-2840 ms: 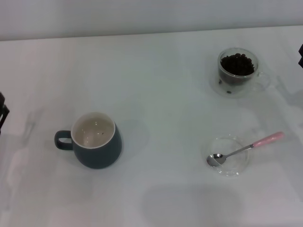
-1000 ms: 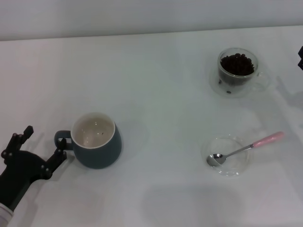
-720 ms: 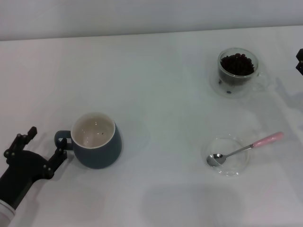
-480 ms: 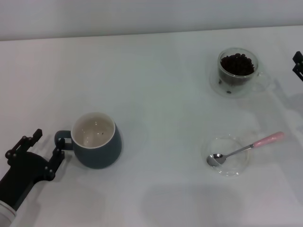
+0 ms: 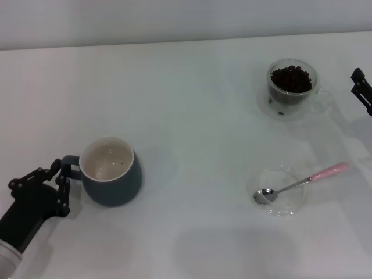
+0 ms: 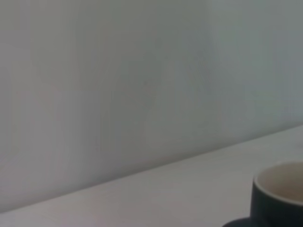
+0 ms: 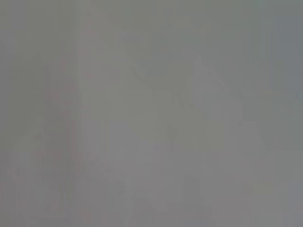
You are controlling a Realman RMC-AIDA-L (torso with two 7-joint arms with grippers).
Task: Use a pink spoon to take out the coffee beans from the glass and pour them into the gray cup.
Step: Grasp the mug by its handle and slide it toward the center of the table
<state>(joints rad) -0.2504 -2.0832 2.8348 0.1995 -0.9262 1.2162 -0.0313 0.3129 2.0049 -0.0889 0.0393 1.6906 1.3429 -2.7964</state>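
Note:
The gray cup (image 5: 110, 174) stands at the left of the white table (image 5: 186, 104), slightly tilted; its rim also shows in the left wrist view (image 6: 280, 191). My left gripper (image 5: 59, 179) is closed around the cup's loop handle (image 5: 70, 167). The glass (image 5: 292, 88), filled with coffee beans (image 5: 290, 78), stands at the far right. The pink spoon (image 5: 302, 182) lies with its bowl in a shallow clear dish (image 5: 292, 204), handle pointing right. Only a tip of my right gripper (image 5: 361, 88) shows at the right edge, just right of the glass's handle.
A loose coffee bean (image 5: 281, 113) lies against the base of the glass. The table's far edge meets a pale wall (image 5: 186, 17). The right wrist view shows only blank grey.
My left gripper came in from the left edge and closed on the cup's handle; the cup shifted left and tilted. My right gripper has crept in at the right edge.

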